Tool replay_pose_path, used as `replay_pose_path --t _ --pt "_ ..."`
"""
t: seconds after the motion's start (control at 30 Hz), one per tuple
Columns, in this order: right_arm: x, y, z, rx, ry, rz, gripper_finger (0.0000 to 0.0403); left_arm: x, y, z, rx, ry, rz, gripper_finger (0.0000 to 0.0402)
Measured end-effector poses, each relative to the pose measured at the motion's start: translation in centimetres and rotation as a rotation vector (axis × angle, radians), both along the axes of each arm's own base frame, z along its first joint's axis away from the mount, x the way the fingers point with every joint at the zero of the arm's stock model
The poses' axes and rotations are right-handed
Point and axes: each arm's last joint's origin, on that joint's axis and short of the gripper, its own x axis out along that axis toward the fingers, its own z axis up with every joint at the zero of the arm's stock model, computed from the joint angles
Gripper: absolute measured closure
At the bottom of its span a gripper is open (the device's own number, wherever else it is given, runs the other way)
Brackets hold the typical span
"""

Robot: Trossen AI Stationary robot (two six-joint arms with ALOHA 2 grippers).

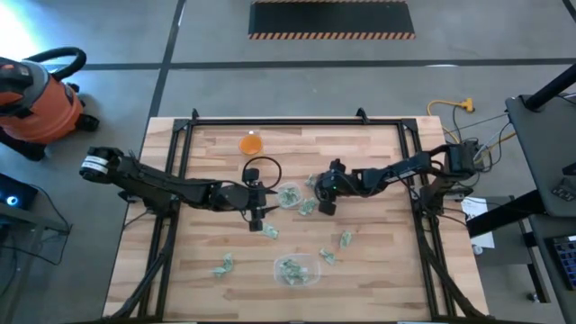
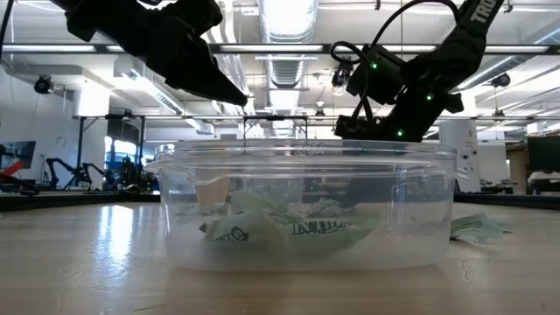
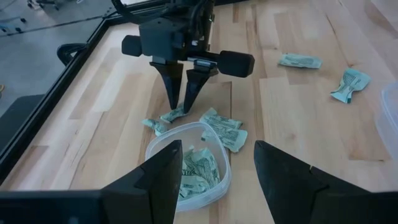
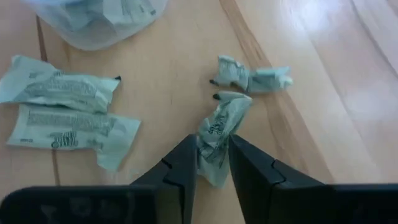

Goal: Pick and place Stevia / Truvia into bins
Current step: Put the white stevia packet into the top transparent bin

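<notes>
My right claw (image 4: 212,163) pinches 1 crumpled sachet (image 4: 219,127) on the worktop (image 4: 323,74), its long axis running forward between my fingers, beside the round cup (image 3: 189,163). My left claw (image 3: 214,180) hangs wide.

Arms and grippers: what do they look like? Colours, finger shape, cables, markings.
Both arms are dark, near-black, jointed. The left gripper has broad, wedge-shaped black fingers. The right gripper has two slim tapered fingers under a boxy head with a crossbar. Black cables loop by the wrists; the low view shows green indicator lights and white lettering on one arm.

Crumpled green-white sachets (image 1: 307,207) — in tub (image 1: 298,269), cup (image 1: 289,195)
</notes>
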Motion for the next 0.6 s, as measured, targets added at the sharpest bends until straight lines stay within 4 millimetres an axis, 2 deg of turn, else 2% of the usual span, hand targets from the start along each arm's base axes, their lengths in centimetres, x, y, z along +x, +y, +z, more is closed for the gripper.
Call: replay_pose_path --t 0.33,0.6 --pt "-0.36 0.11 -0.28 0.031 0.017 0.004 0.0389 0.0 0.0 -0.01 -0.006 -0.002 0.003 0.0218" --pt "-0.61 0.4 0.2 0.04 0.016 0.015 0.0394 -0.03 0.0 -0.06 -0.006 0.003 0.004 0.0218"
